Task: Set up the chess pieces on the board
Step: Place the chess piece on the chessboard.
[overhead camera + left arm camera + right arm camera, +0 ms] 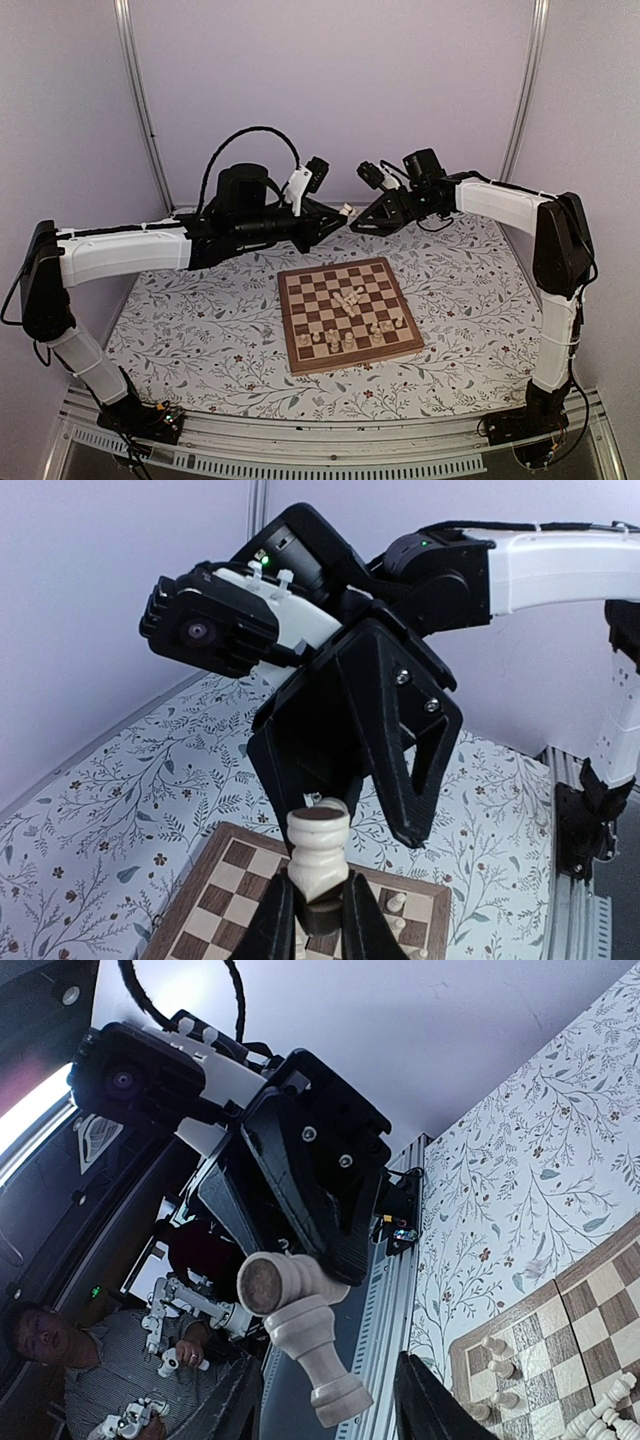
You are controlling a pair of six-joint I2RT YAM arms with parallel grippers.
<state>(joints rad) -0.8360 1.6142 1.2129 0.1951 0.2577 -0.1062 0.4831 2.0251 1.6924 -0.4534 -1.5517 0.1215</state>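
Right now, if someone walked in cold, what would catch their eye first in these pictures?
First, the mid-air meeting above the far edge of the board: the left gripper is shut on a cream chess piece, and the right gripper faces it, open on either side of that piece. Below, more chess pieces sit on the board's near half, some in a row and a few lying in a heap.

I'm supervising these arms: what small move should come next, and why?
Probably close the right gripper on the small cream turned-wood chess piece: the left gripper holds it clamped in mid-air, and the right gripper's open fingers sit either side of it.
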